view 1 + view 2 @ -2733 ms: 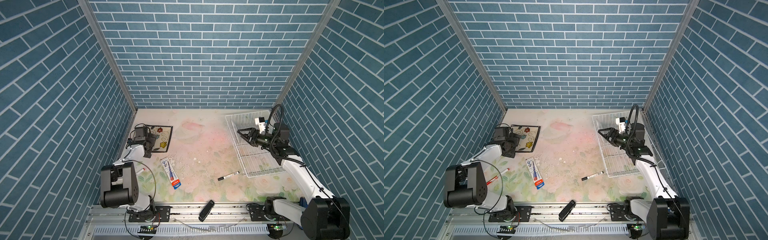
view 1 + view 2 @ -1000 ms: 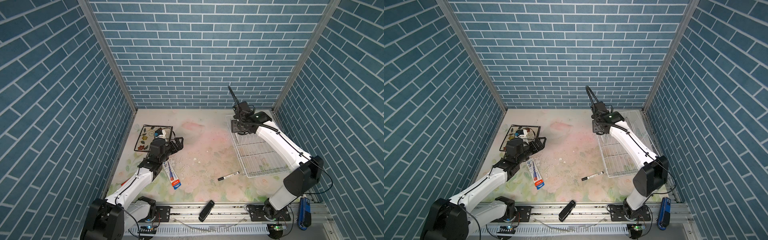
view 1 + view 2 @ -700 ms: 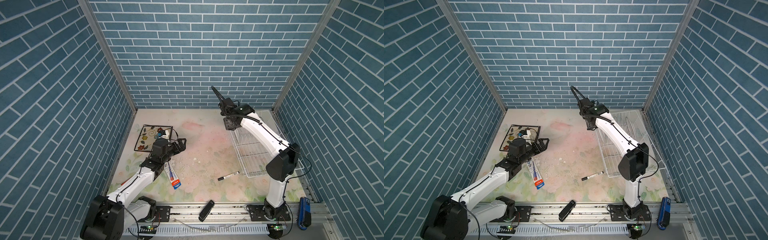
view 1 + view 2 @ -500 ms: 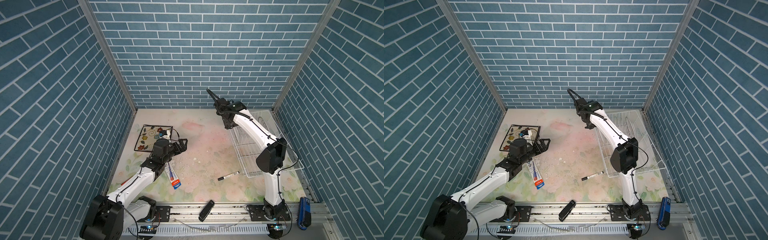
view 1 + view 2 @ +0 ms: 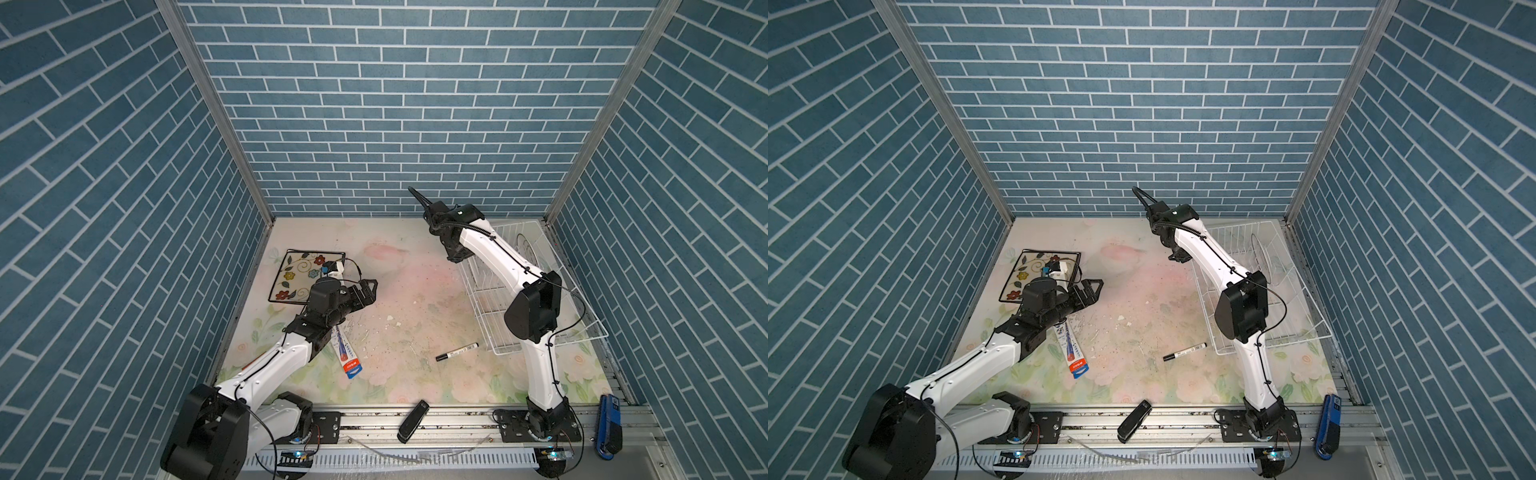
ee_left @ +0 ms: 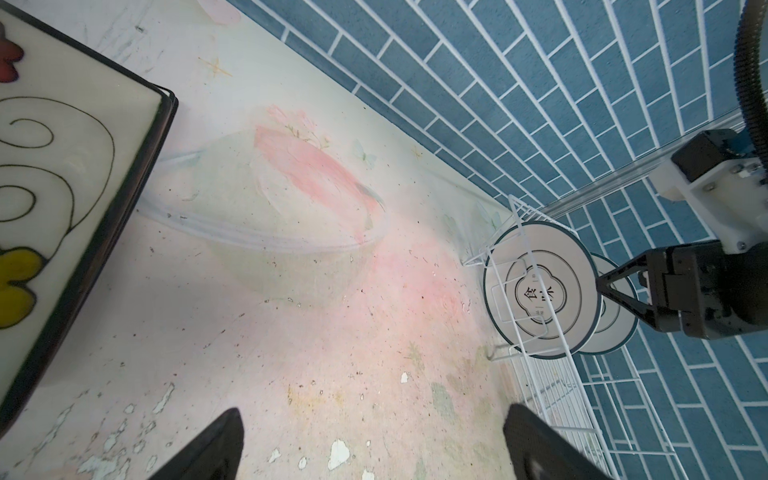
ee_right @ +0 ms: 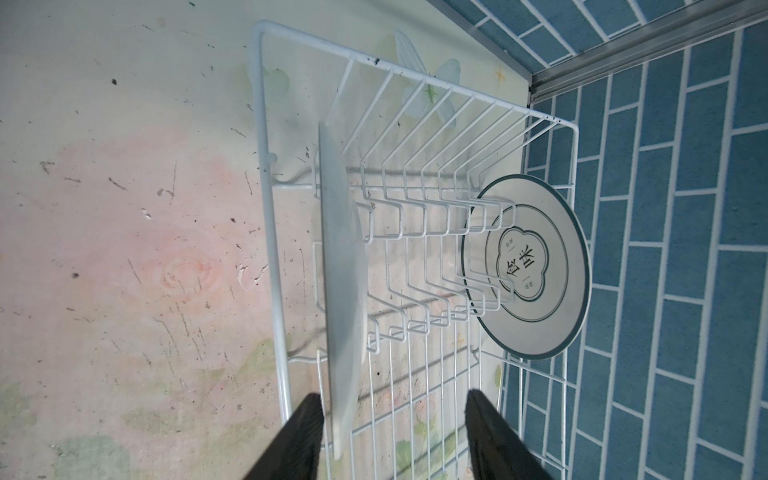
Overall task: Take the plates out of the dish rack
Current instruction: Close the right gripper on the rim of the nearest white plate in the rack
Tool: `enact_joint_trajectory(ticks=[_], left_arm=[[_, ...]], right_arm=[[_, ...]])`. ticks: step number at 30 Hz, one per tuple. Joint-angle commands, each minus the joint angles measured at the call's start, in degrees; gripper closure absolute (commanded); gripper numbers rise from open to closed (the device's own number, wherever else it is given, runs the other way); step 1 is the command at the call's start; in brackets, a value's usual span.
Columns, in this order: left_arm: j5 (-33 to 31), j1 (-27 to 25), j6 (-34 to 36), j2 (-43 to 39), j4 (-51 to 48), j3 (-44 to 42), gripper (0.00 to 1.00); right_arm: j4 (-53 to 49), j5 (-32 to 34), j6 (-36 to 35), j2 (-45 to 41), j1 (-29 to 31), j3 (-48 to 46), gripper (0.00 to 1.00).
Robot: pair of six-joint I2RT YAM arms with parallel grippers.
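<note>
Straddling a round white plate [image 7: 345, 270] in the white wire dish rack [image 7: 268, 208] with the parted right gripper [image 7: 395, 399], left gripper [image 6: 374, 411] spread empty, risking an off-centre, slipping pinch.

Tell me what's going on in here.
The dish rack is being emptied. The flowered plate lies flat on the table at the left, with the open, empty left gripper near it. The right gripper hangs open over the rack, jaws either side of an upright white plate, not closed on it. Another round plate stands in the rack.
</note>
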Motion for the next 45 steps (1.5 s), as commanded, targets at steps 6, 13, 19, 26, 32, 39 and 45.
enact_joint_trajectory(ticks=[6,13,19,26,32,39,45], left_arm=[[0.54,-0.72,-0.35,1.46,2.11,0.96,0.0],[0.72,-0.7,-0.17,2.17,1.94,1.31,0.0],[0.91,-0.74,-0.14,2.81,1.86,1.49,0.0],[2.67,-0.69,-0.61,4.29,2.76,2.14,0.0],[2.08,-0.76,-0.49,4.58,1.7,2.46,0.0],[2.11,-0.72,-0.19,4.57,1.33,2.54,0.0],[1.99,-0.76,-0.19,4.62,1.16,2.76,0.0]], right_arm=[[-1.12,2.3,-1.53,4.75,0.21,3.7,0.51],[-1.39,2.41,-0.94,5.96,-0.31,3.76,0.6],[-1.78,3.4,-0.62,6.38,-0.79,3.55,0.63],[-2.7,4.53,0.68,6.71,-1.16,3.26,0.68],[-2.02,4.61,0.64,6.46,-1.27,1.91,0.73],[-0.99,4.06,0.75,6.18,-1.43,0.27,0.77],[-1.11,3.41,1.1,6.02,-1.54,0.02,0.74]])
